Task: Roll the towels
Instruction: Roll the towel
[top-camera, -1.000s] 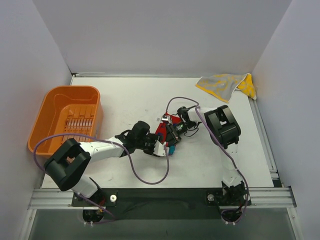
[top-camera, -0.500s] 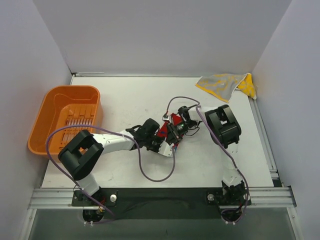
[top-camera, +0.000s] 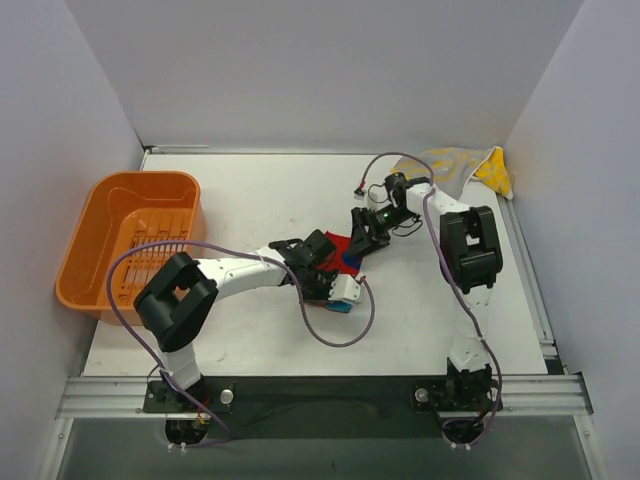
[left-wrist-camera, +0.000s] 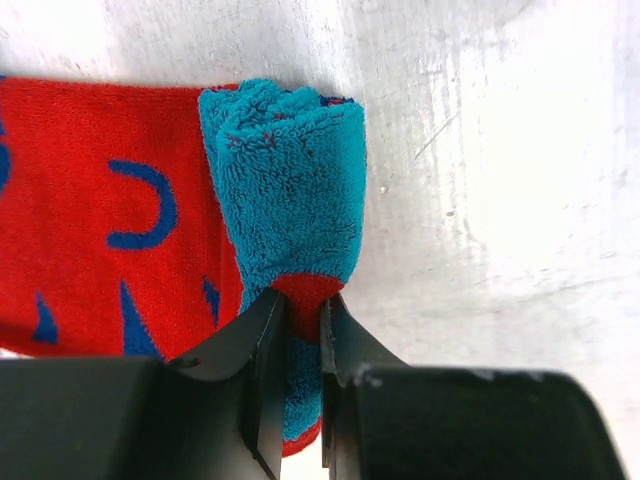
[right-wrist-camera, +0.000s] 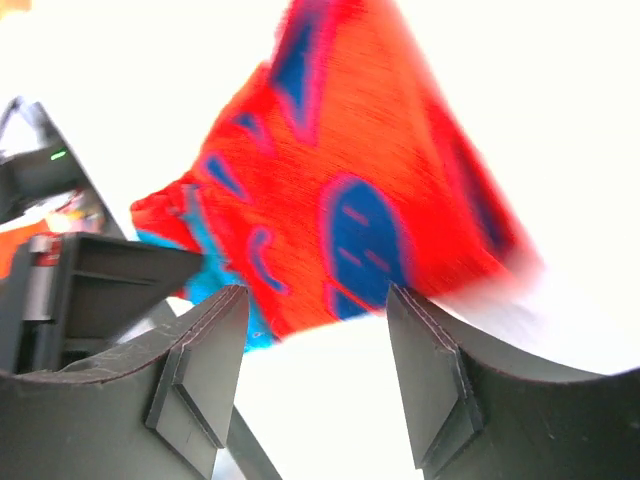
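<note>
Your left claw (left-wrist-camera: 303, 305) is pinched tight on the rolled turquoise end of the red towel (left-wrist-camera: 100, 200) at mid-frame overhead, likely to stop it unwinding, while your right claw (right-wrist-camera: 315, 295) hovers wide open and empty beside it (the yellow towel (top-camera: 450, 168) lies upper right).

Orange tub (top-camera: 132, 235) on white table (top-camera: 250, 190)
</note>
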